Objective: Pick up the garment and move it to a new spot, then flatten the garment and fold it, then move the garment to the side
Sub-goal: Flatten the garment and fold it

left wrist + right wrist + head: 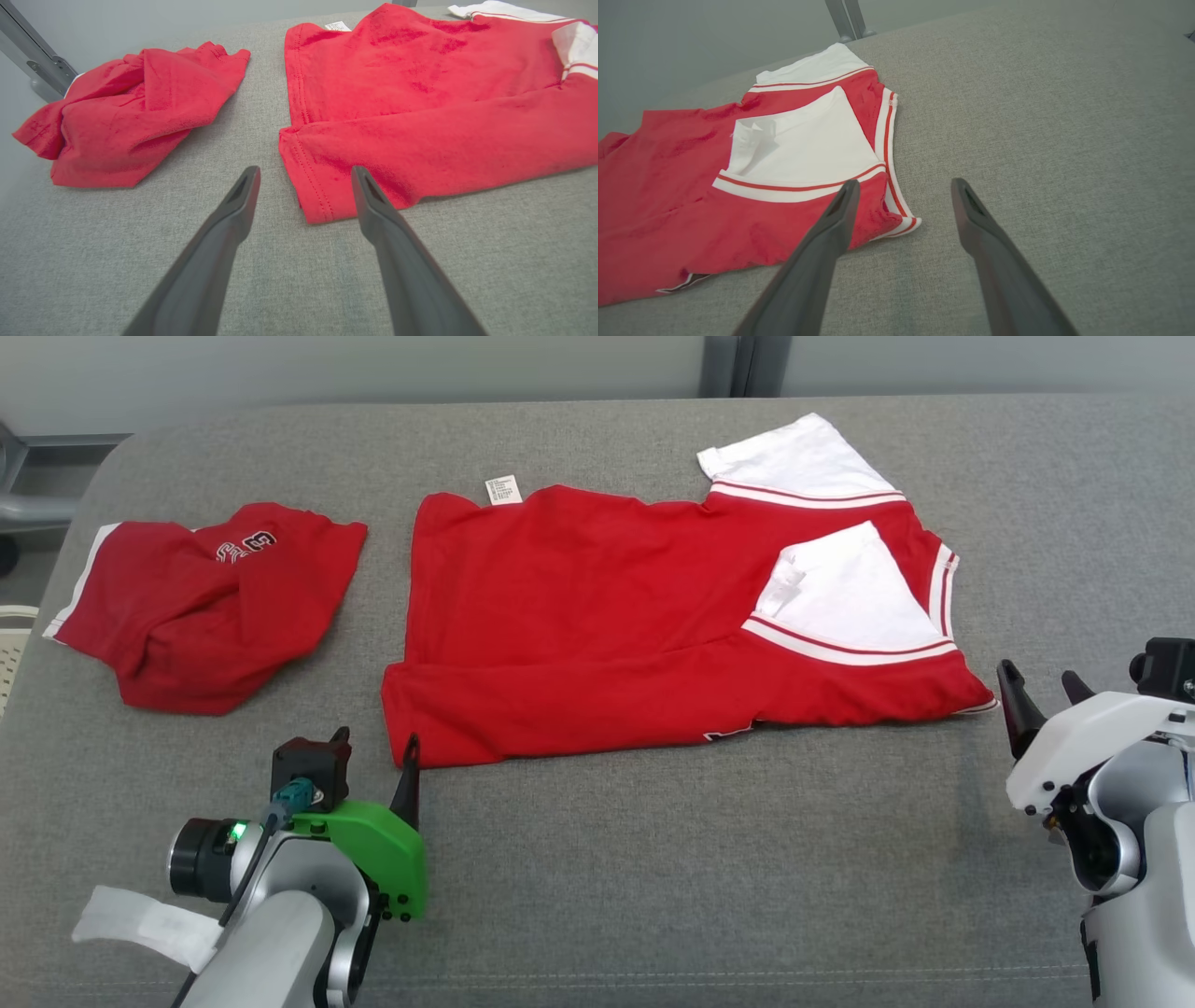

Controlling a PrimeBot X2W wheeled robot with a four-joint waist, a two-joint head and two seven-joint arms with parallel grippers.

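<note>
Both agape: L gripper & R gripper flank folded garment.

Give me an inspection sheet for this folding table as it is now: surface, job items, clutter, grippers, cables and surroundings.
Surface: grey fabric-covered table, flat.
Job's things: red shirt with white sleeves lies mid-table. Its near edge is folded over and one sleeve is folded onto the body.
Clutter: crumpled red garment to the shirt's left, apart from it.
Grippers: left gripper is open at the shirt's near left corner. Right gripper is open by its near right corner. Both hold nothing.
Cables: black cable along the left wrist, clear of the cloth.
Surroundings: grey wall behind the table; metal post beyond its left end.
</note>
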